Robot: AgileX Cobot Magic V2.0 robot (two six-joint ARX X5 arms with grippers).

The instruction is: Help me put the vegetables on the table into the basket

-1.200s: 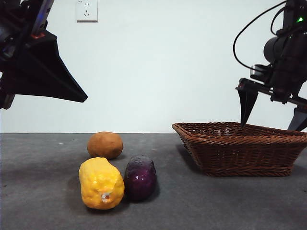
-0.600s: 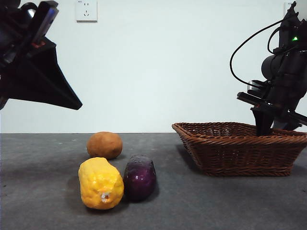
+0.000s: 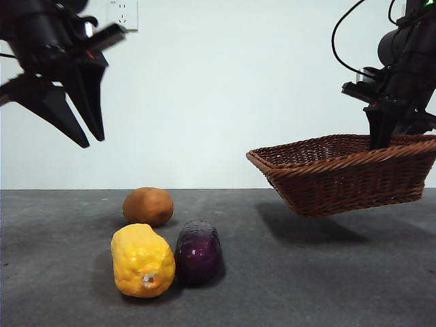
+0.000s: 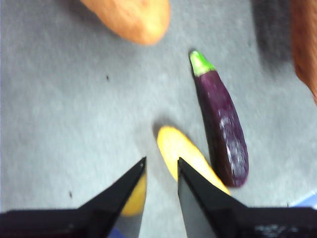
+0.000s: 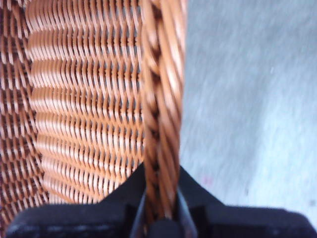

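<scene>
The yellow corn cob, purple eggplant and brown potato lie together on the grey table, left of centre. My right gripper is shut on the braided rim of the wicker basket and holds it tilted, clear of the table at the right. My left gripper is open and empty, high above the vegetables at the upper left. In the left wrist view its jaws point down over the corn, with the eggplant beside it and the potato farther off.
A white wall with a socket stands behind the table. The basket's shadow falls on the table under it. Bare table lies between the vegetables and the basket.
My right gripper has closed on the basket's rim and lifted the basket off the table, tilted. My left gripper has swung in and turned so its jaws point down.
</scene>
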